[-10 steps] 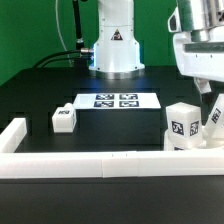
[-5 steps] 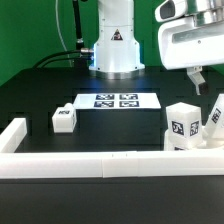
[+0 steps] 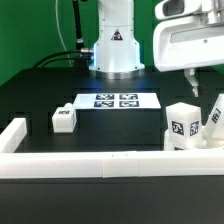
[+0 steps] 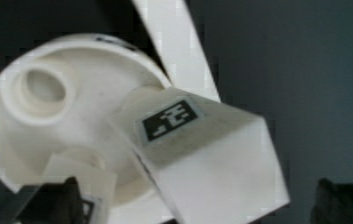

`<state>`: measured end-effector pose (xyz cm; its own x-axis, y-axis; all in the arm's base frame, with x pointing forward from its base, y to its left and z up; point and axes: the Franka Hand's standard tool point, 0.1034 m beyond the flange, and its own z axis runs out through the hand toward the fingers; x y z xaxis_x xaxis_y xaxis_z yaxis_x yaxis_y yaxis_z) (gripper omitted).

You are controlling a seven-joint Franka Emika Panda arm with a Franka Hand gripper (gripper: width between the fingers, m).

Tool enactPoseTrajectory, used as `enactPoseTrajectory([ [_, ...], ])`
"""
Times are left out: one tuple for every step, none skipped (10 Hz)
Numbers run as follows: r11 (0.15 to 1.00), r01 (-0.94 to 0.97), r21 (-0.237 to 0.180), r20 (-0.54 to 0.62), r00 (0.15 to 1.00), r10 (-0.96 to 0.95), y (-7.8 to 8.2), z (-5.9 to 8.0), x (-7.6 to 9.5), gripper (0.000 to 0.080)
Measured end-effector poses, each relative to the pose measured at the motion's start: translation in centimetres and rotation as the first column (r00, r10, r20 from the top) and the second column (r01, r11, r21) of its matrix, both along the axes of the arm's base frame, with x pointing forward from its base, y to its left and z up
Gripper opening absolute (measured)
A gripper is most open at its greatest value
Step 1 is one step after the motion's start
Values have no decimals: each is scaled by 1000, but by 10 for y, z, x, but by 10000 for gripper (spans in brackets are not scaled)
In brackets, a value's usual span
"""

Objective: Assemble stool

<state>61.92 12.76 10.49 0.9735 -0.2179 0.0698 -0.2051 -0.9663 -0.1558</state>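
Tool released and empty, above seat on bench, by the rail, exterior view's right.
Two legs sit socketed; the loose leg at that view's left likely comes next: grip its flat sides squarely.

arm base, upper centre of the exterior view: white-grey, rounded, bearing a black triangular label. black cables upper left. wrist housing, upper right: white, boxy, grey patch. gripper fingers dark.
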Motion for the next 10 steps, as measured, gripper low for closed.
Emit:
enactPoseTrajectory([
  [991, -128, -34, -25, 992, 127, 3, 3, -2, 649],
  [958, -277, -70, -20, 961, 276, 10, 6, -1, 649],
  [943, -325, -73, 38, 944, 328, 3, 4, 1, 649],
  [924, -373, -86, 32, 926, 377, -3, 2, -2, 649],
  [891, -444, -98, 36, 893, 449, -2, 2, -1, 649],
  [845, -522, -117, 36, 848, 529, -2, 2, -1, 649],
  [734, -657, -173, 19, 743, 669, 0, 2, 1, 649],
  [600, -770, -216, -10, 617, 787, 4, 2, 2, 649],
  [474, -848, -235, -55, 499, 865, 10, -2, 1, 649],
  [365, -900, -240, -91, 395, 914, 15, -3, 0, 649],
])
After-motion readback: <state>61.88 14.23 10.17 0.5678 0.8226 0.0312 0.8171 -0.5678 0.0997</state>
